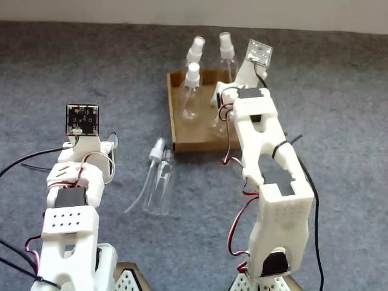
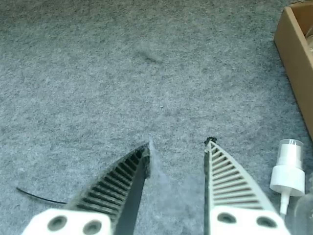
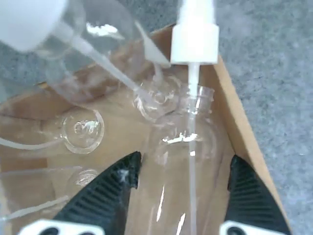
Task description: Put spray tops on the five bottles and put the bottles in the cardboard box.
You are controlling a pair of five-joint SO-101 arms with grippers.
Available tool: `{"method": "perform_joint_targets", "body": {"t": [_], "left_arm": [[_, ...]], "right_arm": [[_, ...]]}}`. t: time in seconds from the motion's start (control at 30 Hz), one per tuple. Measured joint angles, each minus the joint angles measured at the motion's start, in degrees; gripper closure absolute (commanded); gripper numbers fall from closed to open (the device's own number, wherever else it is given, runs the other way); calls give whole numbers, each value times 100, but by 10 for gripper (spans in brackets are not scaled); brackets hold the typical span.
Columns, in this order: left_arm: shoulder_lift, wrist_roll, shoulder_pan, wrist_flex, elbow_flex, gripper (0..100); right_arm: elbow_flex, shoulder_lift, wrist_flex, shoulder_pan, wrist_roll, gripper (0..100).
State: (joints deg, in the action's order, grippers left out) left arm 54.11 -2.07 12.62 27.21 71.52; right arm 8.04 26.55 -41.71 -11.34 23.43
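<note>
Right gripper [image 3: 184, 157] spread astride bottle [image 3: 171, 127] in cardboard box [image 3: 239, 132]; spray top [image 3: 194, 34] seen raised off neck, pressing-down judged needed. Fifth bottle [image 1: 160, 188] left at box's seven o'clock.

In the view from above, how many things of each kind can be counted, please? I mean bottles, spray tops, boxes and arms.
Bottles: 5 (4 standing in the box, 1 lying on the carpet)
Spray tops: 4
Box: 1
Arms: 2
Total: 12. The arm over the box may hide more.
</note>
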Motion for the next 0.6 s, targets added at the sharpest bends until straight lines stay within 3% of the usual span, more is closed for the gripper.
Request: {"method": "perform_joint_targets", "body": {"t": [0.27,0.6], "left_arm": [[0,0,0,0,0,825],[0,0,0,0,0,825]], "right_arm": [[0,0,0,299,0,904],[255,9,0,457,0,910]]}}
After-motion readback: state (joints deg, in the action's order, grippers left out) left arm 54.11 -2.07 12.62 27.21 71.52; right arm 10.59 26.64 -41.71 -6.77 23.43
